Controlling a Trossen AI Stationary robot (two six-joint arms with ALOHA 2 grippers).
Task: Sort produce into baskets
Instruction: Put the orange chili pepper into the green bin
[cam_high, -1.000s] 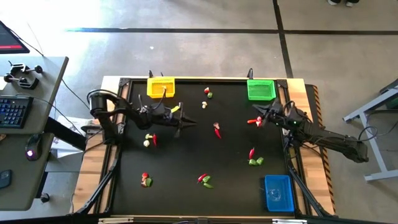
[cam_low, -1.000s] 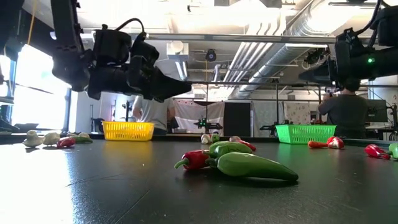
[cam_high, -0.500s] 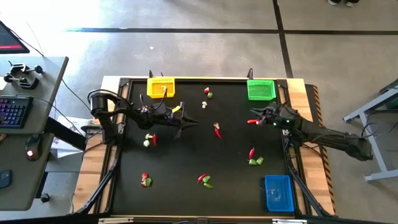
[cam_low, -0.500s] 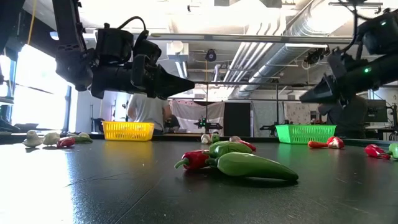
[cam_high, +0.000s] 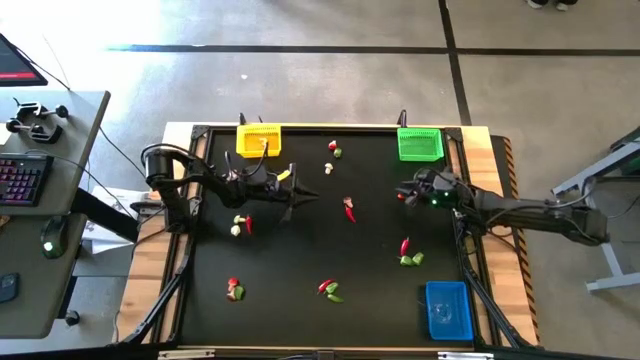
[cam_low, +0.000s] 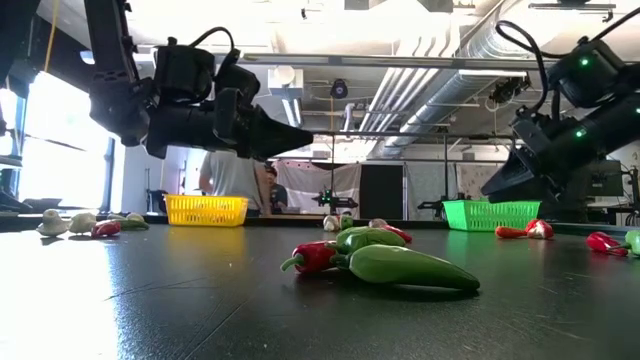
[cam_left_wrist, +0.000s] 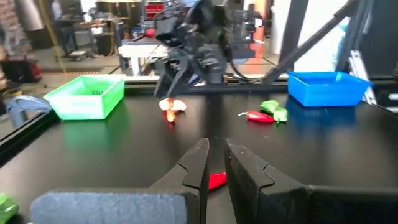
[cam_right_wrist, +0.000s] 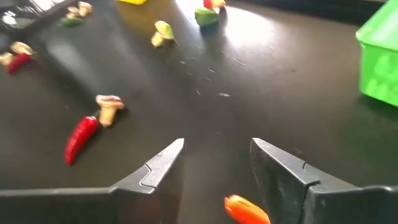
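Small toy produce lies scattered on the black table (cam_high: 300, 260). My right gripper (cam_high: 403, 192) is open low over a small orange-red piece (cam_right_wrist: 245, 210) with a cream bit, just in front of the green basket (cam_high: 419, 143). Its fingers stand on either side of the piece, and I cannot tell whether they touch it. My left gripper (cam_high: 308, 197) hovers shut and empty left of centre, with a red piece (cam_left_wrist: 216, 180) on the table below it. The yellow basket (cam_high: 259, 139) stands at the far left and the blue basket (cam_high: 447, 309) at the near right.
A red chilli (cam_high: 349, 210) lies with a cream piece at the table's centre. Red and green pieces (cam_high: 409, 256) lie near the right side, and other clusters lie at the near middle (cam_high: 329, 291), near left (cam_high: 235, 291), left (cam_high: 240, 224) and far middle (cam_high: 333, 150). People stand in the room behind.
My right gripper has moved toward the table's left edge and come down, tipping its fingers toward the table over the orange-red piece near the green basket.
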